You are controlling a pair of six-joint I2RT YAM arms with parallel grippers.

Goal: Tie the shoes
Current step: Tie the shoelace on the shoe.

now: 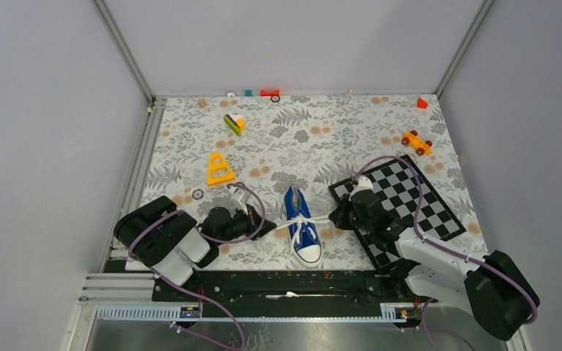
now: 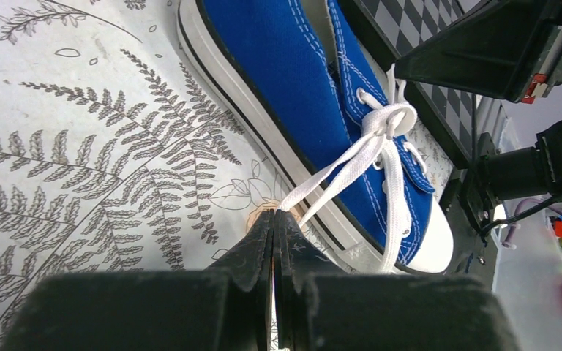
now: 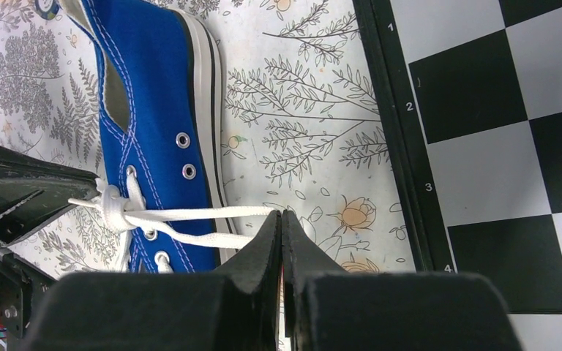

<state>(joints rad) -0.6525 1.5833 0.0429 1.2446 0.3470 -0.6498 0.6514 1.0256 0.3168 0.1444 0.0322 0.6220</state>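
Observation:
A small blue canvas sneaker [image 1: 301, 223] with white sole and toe cap lies on the patterned cloth between the arms, toe toward the near edge. Its white laces [image 1: 301, 219] are crossed into a knot [image 2: 389, 119] over the tongue. My left gripper [image 2: 276, 213] is shut on a lace loop to the shoe's left [image 1: 267, 224]. My right gripper [image 3: 281, 213] is shut on the other lace loop to the shoe's right [image 1: 334, 216]. Both laces run taut from the knot [image 3: 113, 212] to the fingertips.
A black-and-white chessboard [image 1: 410, 201] lies right of the shoe, under the right arm. A yellow triangle [image 1: 218, 169], a small black ring [image 1: 198, 194], a green-and-yellow toy [image 1: 233, 123], an orange toy car [image 1: 416, 142] and small blocks sit farther back.

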